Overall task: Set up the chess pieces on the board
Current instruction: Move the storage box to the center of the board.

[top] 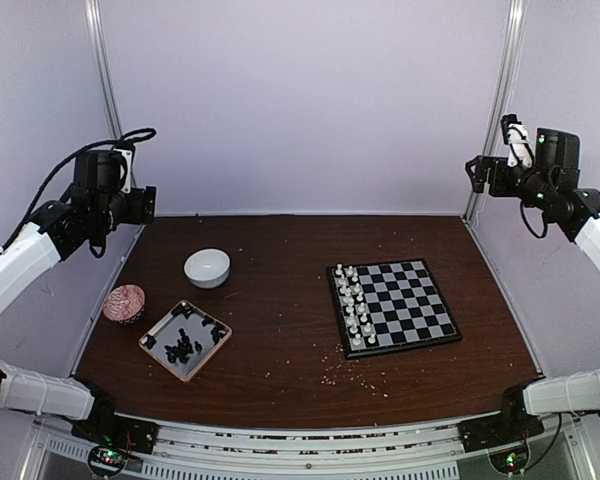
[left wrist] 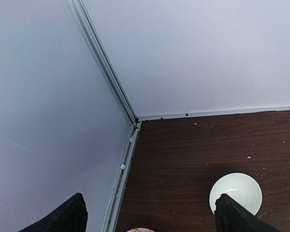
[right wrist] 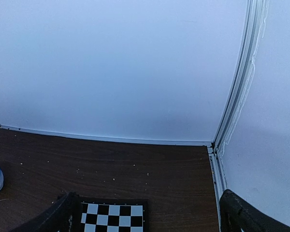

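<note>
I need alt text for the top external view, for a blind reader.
A chessboard lies right of centre on a brown table, with white pieces in two columns along its left edge. Black pieces lie in a tray at left, near a white bowl.

Dark wood table (top: 280, 340), pale lilac walls (top: 300, 100)

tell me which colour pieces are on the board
The white pieces, in two columns at the board's left edge; the black pieces lie in the tray.
</note>
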Controlling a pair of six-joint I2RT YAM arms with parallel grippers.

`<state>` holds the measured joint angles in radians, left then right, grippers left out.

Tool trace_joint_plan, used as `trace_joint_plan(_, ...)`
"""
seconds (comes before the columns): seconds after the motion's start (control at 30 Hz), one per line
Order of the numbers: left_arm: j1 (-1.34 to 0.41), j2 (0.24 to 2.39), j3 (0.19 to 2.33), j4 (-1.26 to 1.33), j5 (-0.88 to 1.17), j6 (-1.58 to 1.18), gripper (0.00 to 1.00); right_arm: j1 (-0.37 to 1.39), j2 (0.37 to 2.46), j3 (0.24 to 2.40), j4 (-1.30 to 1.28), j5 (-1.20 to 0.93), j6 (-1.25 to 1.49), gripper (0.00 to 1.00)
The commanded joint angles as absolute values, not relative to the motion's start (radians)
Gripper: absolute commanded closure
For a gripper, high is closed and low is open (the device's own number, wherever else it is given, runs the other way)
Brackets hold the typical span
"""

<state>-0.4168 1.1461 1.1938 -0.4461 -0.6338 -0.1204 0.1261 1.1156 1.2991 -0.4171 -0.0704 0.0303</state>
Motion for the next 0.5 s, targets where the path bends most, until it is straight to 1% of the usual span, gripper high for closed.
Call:
trace_joint_plan(0.0,-0.354,1.114,1.128,-0.344,-0.529,-0.127,0.07,0.113,1.143,1.249,-0.357,-0.052,0.017,0.01)
trace_joint_plan(0.13,-0.337,1.114,1.098,-0.339,-0.463,-0.123,0.08,0.103,1.190,1.224,-0.359,-0.088,-0.023,0.02)
trace_joint_plan(0.33,-0.382,1.126,1.093,-0.355,-0.353,-0.133,0.10,0.089,1.303,1.257,-0.420,-0.128,-0.074,0.11)
trace_joint_plan(0.47,-0.408,1.119,1.085,-0.364,-0.264,-0.178,0.12,0.081,1.335,1.256,-0.439,-0.176,-0.114,0.15)
